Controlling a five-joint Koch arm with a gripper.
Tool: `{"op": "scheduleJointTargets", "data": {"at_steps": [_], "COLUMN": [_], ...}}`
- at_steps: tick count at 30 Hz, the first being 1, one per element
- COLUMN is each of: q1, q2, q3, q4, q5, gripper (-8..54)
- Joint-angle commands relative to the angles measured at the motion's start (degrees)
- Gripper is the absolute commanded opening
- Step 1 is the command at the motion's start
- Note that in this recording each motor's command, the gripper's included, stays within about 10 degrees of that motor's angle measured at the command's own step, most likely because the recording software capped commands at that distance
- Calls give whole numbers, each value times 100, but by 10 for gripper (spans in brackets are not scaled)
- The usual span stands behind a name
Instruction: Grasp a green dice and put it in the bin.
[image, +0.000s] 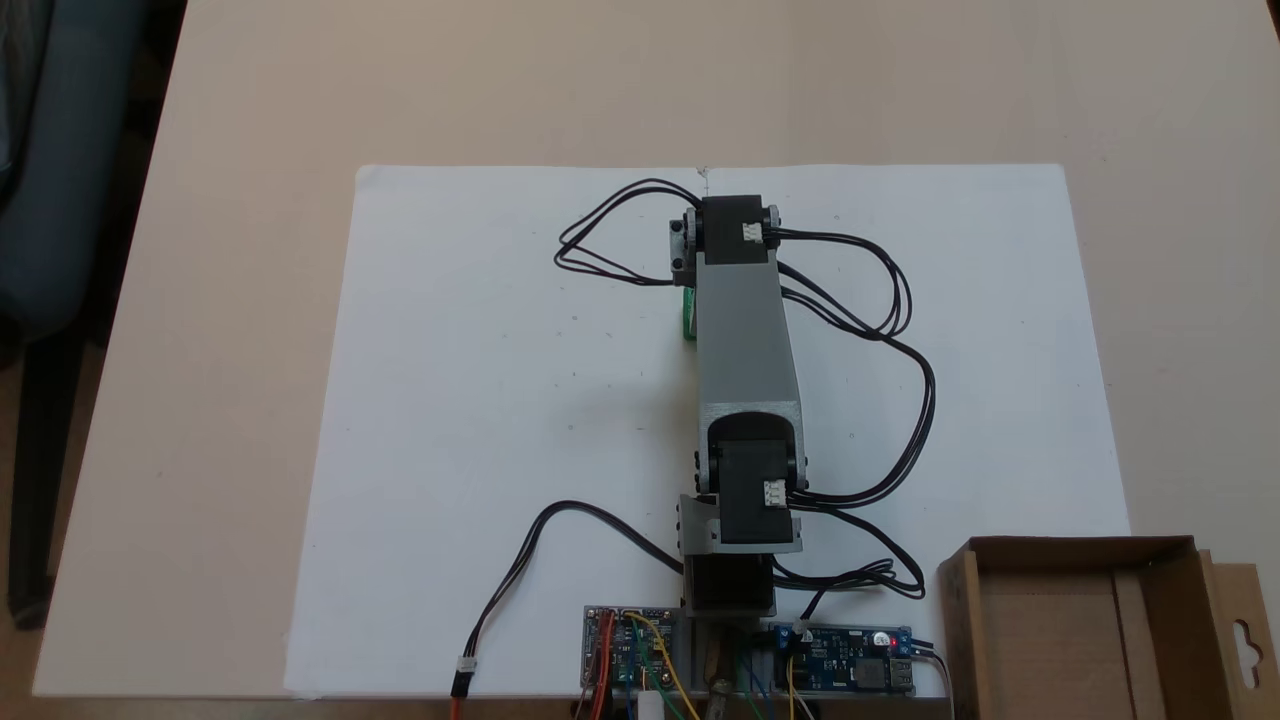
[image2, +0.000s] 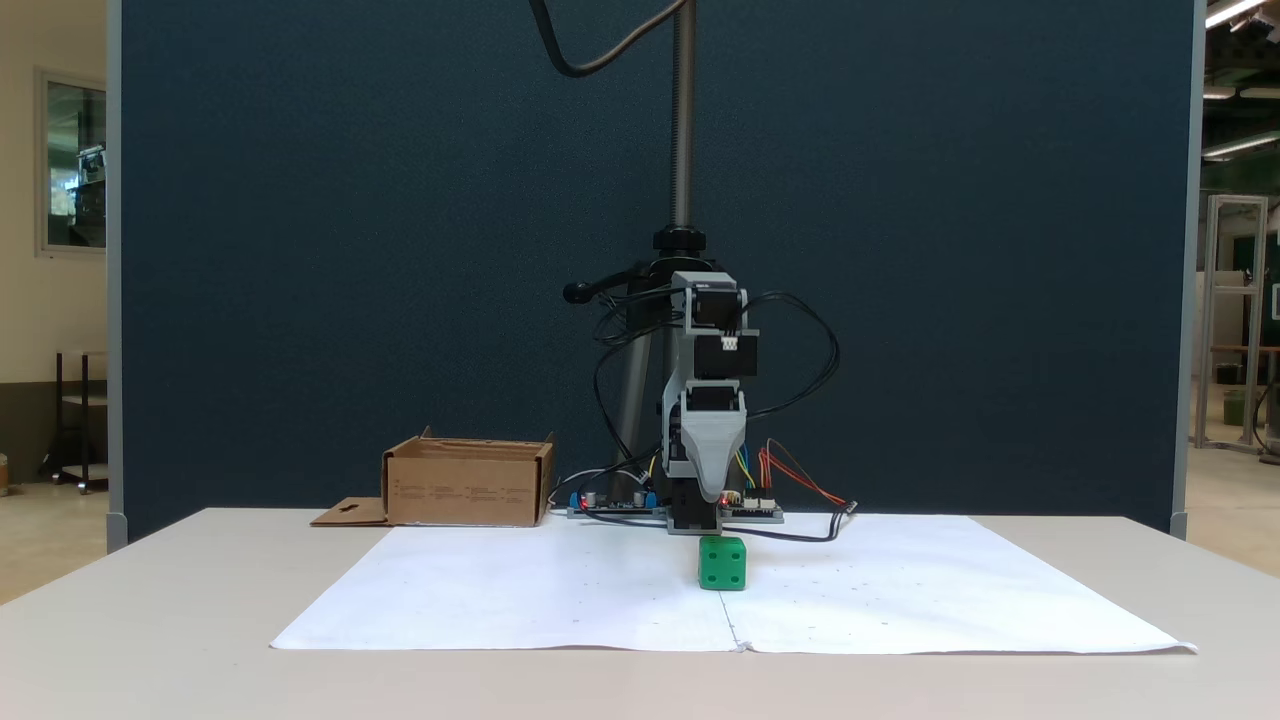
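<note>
I see the small bright green plastic dice (image2: 722, 563) resting flat on the white paper sheet (image2: 560, 590), low centre of frame, one face square to the camera; a cube, so no long axis. The grey gripper (image2: 707, 497) hangs just above it, grasping nothing; jaw spread I cannot tell. The brown cardboard bin (image2: 468, 484) sits centre-left.

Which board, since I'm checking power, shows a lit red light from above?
The blue board, right of the arm's base beside the bin; the left board's red is wiring.
</note>
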Motion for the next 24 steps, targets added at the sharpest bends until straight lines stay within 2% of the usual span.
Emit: {"op": "scheduleJointTargets", "data": {"at_steps": [1, 15, 24], "q1": [-123, -123, -114], "q2": [26, -650, -677], "q3": [-114, -79, 290], "q4": [-123, -501, -1011], "q5": [316, 369, 378], "gripper": [439, 439, 437]}}
